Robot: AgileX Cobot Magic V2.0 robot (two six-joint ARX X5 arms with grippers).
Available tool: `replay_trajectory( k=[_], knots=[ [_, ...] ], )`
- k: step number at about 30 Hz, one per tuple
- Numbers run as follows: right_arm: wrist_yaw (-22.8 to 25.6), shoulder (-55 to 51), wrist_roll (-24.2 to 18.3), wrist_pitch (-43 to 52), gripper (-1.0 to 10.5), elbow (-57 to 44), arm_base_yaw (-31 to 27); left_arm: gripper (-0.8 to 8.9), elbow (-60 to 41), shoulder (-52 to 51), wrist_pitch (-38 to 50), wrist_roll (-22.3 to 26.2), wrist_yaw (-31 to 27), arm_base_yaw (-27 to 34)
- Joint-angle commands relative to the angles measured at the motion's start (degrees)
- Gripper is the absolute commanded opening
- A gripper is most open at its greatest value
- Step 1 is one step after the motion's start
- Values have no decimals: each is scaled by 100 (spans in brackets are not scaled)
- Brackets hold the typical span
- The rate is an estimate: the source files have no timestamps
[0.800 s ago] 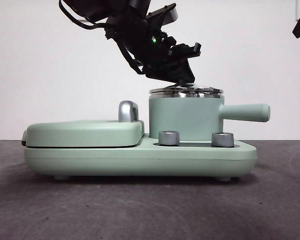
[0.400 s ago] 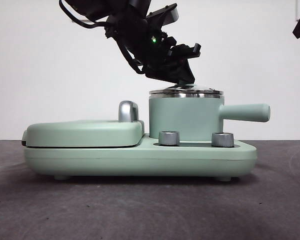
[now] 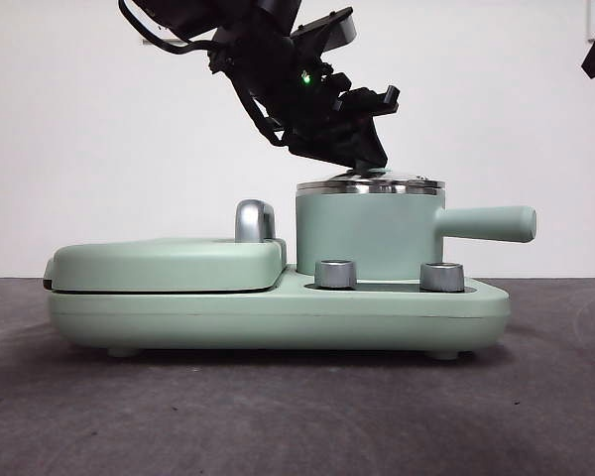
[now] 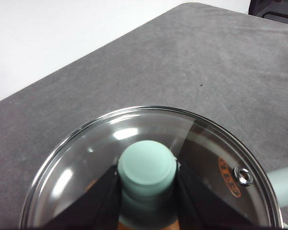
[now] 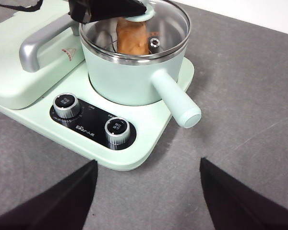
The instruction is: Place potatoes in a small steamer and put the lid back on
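Left gripper [image 4: 147, 199]: we see its two black jaws closed against either side of the lid's mint knob [image 4: 147, 165]; in the front view the arm reaches down from the upper left onto the pot's top.
Lid [image 4: 201, 143]: clear glass with a steel rim, lying level on the small steamer, its rim touching the pot's rim all the way along in the front view.
Small steamer [image 3: 367, 233]: mint pot standing on the right half of the cooker base [image 3: 278, 312], its straight handle [image 3: 488, 223] pointing right.
Potatoes [image 5: 132, 38]: we make out one orange-brown lump inside the pot, under the glass.
Right gripper [image 5: 149, 194]: jaws spread wide with nothing between them, hanging over the grey table [image 5: 240, 120] on the near side of the cooker, well apart from the pot.
Griddle cover [image 3: 169, 263]: flat mint cover with a chrome handle [image 3: 255, 220], on the left half of the base, just beside the pot.
Dials [image 5: 117, 129]: two steel knobs on the black panel at the base's near edge, in front of the pot.
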Motion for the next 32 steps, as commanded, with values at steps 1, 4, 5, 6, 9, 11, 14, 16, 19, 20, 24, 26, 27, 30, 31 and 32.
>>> replay_trajectory(
  k=[1,4,5,6,9,11,14,16,19,20,24,26,27,30,31,32],
  knots=[
    [22,17,-61,31,326,39,28,13,81,101,-227,2,-7,-57],
    [22,17,-61,31,326,39,28,13,83,98,-286,4,-76,-50],
    [22,17,-61,31,326,39,28,13,83,98,-306,4,-76,-50],
    [20,17,-61,28,326,39,28,13,83,98,-330,4,-79,-46],
    [20,17,-59,-7,326,39,28,13,94,98,-450,2,-76,-44],
    [20,17,-59,-26,326,39,28,13,96,98,-507,4,-76,-46],
    [20,17,-59,-42,326,39,28,13,96,98,-496,4,-76,-46],
    [20,17,-59,-59,326,39,28,27,98,98,-426,2,-79,-46],
    [20,17,-59,-96,326,39,28,138,153,98,-330,0,-76,-46],
    [17,17,-59,-122,326,39,28,191,164,98,-273,0,-76,-46],
    [20,17,-57,-223,326,39,28,258,267,35,-223,-7,-76,-46],
    [17,17,-57,-256,326,39,28,258,271,-92,-282,-13,-76,-46],
    [17,17,-57,-269,326,39,28,258,271,-184,-345,-26,-76,-46],
    [-11,17,-55,-304,326,39,28,257,271,-479,-693,-107,-76,-44],
    [-26,17,-52,-308,326,39,28,257,271,-603,-874,-190,-74,-37],
    [-26,17,-35,-310,326,39,28,257,271,-713,-1054,-328,-74,-22]
  ],
)
